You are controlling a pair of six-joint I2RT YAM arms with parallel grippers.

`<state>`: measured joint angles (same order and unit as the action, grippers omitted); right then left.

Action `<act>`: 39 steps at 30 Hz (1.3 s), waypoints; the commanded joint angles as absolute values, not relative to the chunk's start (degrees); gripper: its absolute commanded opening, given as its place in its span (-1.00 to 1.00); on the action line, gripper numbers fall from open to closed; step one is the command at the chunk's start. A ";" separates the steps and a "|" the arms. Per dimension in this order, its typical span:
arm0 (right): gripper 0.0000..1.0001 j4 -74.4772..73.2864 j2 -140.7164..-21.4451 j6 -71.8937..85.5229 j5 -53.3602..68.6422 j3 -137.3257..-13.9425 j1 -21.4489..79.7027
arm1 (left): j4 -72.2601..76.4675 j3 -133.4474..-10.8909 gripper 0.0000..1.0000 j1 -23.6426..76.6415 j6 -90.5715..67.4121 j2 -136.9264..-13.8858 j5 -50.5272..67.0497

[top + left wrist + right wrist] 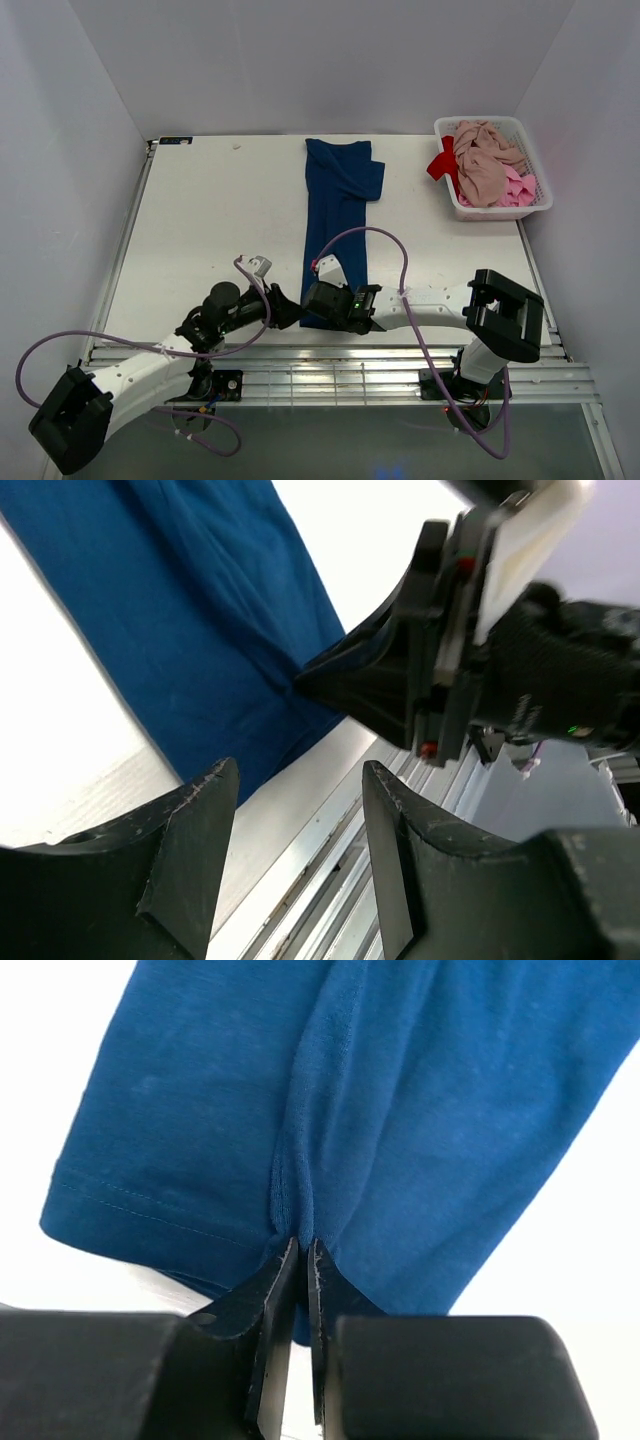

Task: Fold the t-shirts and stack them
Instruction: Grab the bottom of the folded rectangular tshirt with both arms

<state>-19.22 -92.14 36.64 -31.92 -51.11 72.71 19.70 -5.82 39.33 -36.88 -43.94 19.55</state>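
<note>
Navy cloth, the t-shirt [338,215] lies as one long strip down the middle of the desk [200,220], from upper centre to lower centre of the frame. The right pincer [303,1250] pinches its near hem, jaws pressed together. The left pincer [298,780], spread, hovers just left of that hem.

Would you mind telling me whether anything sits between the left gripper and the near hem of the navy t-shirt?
Nothing visible does: only table surface lies between the open left gripper and the navy t-shirt. The right gripper is shut on the hem just to the right, beside that path.
</note>
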 commanded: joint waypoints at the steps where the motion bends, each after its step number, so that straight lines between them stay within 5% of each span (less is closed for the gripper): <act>1: -0.71 -22.15 -89.04 39.98 -34.71 -50.80 72.69 | 25.21 -4.92 0.26 41.04 -37.09 -47.01 18.99; 19: -0.57 -28.04 -84.82 45.79 -35.51 -47.38 73.39 | 29.09 -7.03 0.25 47.28 -34.98 -61.78 8.44; 39: -0.46 -31.82 -76.56 49.04 -38.59 -46.15 74.97 | 29.36 -8.09 0.25 49.48 -34.28 -64.69 4.22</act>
<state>-30.59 -78.63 46.85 -36.42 -46.26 74.72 28.64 -6.50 49.12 -34.94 -64.58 5.17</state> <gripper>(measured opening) 0.267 0.625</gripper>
